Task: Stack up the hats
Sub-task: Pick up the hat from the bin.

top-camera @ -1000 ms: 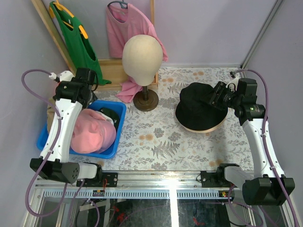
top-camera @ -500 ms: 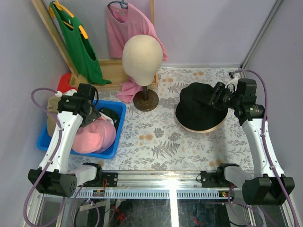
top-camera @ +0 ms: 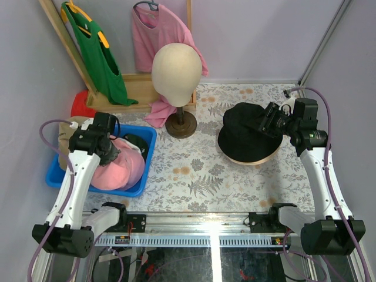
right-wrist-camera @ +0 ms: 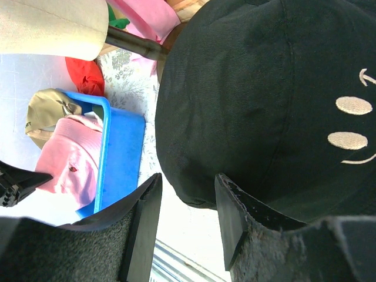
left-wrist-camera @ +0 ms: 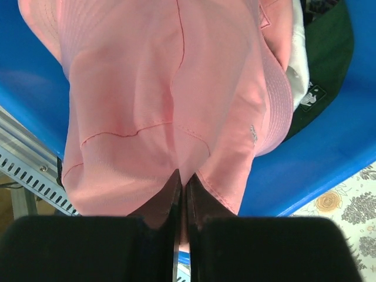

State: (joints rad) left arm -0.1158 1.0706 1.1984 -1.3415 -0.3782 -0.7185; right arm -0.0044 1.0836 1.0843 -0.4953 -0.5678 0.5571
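Observation:
A pink hat (top-camera: 122, 169) lies in the blue bin (top-camera: 147, 154) at the left, and its fabric (left-wrist-camera: 158, 88) fills the left wrist view. My left gripper (top-camera: 109, 150) is down in the bin, shut on a fold of that pink hat (left-wrist-camera: 182, 178). A dark green cap (top-camera: 138, 141) (left-wrist-camera: 320, 76) lies behind the pink one, and a tan cap (top-camera: 63, 140) (right-wrist-camera: 50, 111) sits at the bin's left side. At the right, a black hat (top-camera: 245, 128) (right-wrist-camera: 264, 100) rests on a tan round brim (top-camera: 252, 158). My right gripper (top-camera: 268, 121) (right-wrist-camera: 188, 194) hovers at its edge, open and holding nothing.
The beige mannequin head (top-camera: 177, 67) on its stand (top-camera: 181, 124) is at the back centre. A pink shirt (top-camera: 154, 35) and a green garment (top-camera: 97, 50) hang on the wooden rack behind. A red cloth (top-camera: 82, 104) lies back left of the bin.
My left arm swung toward me and lowered into the bin, and its gripper went from open to shut on the pink hat. The right arm has not moved.

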